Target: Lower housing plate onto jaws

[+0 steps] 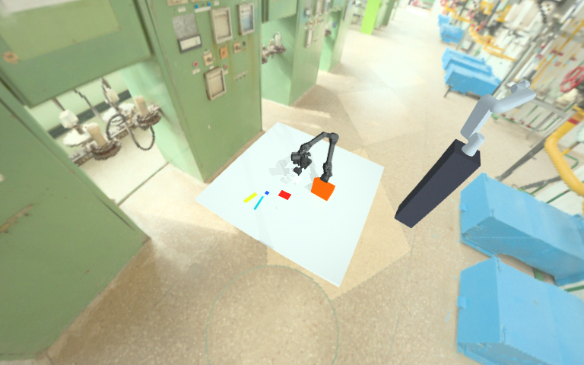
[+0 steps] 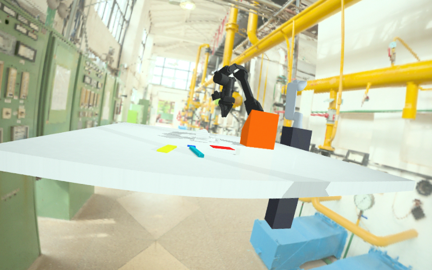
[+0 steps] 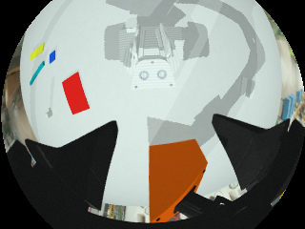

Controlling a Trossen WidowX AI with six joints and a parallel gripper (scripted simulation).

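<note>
The white assembly (image 1: 292, 176) (image 2: 202, 136) stands on the table. In the wrist view its near part is a white plate (image 3: 152, 82) with two round marks and small corner holes. Two ribbed, upright jaw-like parts (image 3: 138, 45) (image 3: 167, 44) rise behind it. Whether this plate is the housing plate, and whether it sits level and closed on the stubs, cannot be told, as white lies on white. My gripper (image 1: 297, 172) (image 2: 224, 116) (image 3: 168, 122) is open and empty, pointing down well above the assembly, not touching it.
An orange block (image 1: 322, 189) (image 2: 261, 130) (image 3: 173, 172) stands by the arm's base. A red plate (image 1: 284, 195) (image 2: 222, 147) (image 3: 75, 93), yellow, blue and teal pieces lie beside the assembly. A small ribbed white piece (image 3: 247, 87) lies at the right in the wrist view.
</note>
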